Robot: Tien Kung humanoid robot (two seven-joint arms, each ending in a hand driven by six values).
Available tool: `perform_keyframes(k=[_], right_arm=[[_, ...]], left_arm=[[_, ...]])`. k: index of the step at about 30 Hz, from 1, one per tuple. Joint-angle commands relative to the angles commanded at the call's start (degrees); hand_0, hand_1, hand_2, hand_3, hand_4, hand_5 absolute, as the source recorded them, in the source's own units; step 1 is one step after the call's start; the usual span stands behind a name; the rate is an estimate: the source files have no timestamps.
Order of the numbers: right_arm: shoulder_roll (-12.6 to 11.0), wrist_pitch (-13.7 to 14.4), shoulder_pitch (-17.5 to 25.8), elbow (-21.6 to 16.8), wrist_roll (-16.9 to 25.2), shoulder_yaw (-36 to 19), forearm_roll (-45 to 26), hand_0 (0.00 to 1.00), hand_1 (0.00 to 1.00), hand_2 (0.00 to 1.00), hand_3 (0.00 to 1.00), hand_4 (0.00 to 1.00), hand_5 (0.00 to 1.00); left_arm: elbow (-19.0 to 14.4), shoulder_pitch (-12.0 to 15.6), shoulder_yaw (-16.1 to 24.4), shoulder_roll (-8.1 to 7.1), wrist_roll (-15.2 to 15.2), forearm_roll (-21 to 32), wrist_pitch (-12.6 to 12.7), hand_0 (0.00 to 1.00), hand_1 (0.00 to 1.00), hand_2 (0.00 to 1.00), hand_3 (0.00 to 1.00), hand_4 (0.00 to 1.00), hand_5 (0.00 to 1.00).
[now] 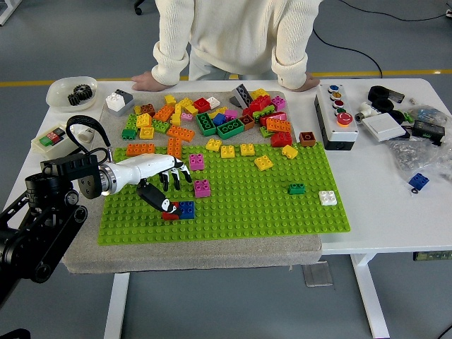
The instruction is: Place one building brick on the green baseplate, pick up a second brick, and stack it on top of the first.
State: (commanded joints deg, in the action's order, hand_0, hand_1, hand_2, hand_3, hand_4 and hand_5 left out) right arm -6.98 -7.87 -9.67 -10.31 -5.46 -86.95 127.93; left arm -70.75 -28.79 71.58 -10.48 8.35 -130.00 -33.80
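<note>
The green baseplate lies on a grey mat in the middle of the table. A red brick and a blue brick sit side by side on its near left part. My left hand hovers just above and behind them. Its white fingers are spread and hold nothing. The dark thumb slants down onto the red brick and hides most of it. My right arm is out of the picture.
Two pink bricks stand just right of the hand. Loose bricks are heaped behind the plate. A person's hands rest on the far edge. A button box stands right, a bowl with gears far left.
</note>
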Motion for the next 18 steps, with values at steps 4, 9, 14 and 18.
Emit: perform_keyframes(k=[4,9,14,18], right_arm=[[0.0,0.0,0.1,0.0,0.0,-0.1,0.1,0.741,0.646,0.715,0.604,0.830,0.406],[0.0,0.1,0.1,0.0,0.0,-0.2,0.2,0.741,0.643,0.716,0.605,0.830,0.406],[-0.1,0.1,0.1,0.0,0.0,-0.2,0.4,0.741,0.643,0.716,0.605,0.830,0.405],[-0.1,0.1,0.2,0.0,-0.1,-0.3,0.6,0.741,0.645,0.716,0.605,0.830,0.405]], left_arm=[[-1.9,0.1,1.2,-0.63,0.1,0.0,0.1,0.499,0.430,0.570,0.705,0.998,0.329],[-5.1,0.8,2.6,-1.98,-0.2,0.0,0.2,0.429,0.429,0.585,0.620,0.998,0.441],[-8.7,3.5,2.9,-4.66,0.1,0.0,-0.5,0.705,0.610,0.661,0.577,0.998,0.556],[-9.5,5.4,1.9,-6.14,1.0,0.0,0.4,0.980,0.799,0.803,0.581,0.998,0.612]])
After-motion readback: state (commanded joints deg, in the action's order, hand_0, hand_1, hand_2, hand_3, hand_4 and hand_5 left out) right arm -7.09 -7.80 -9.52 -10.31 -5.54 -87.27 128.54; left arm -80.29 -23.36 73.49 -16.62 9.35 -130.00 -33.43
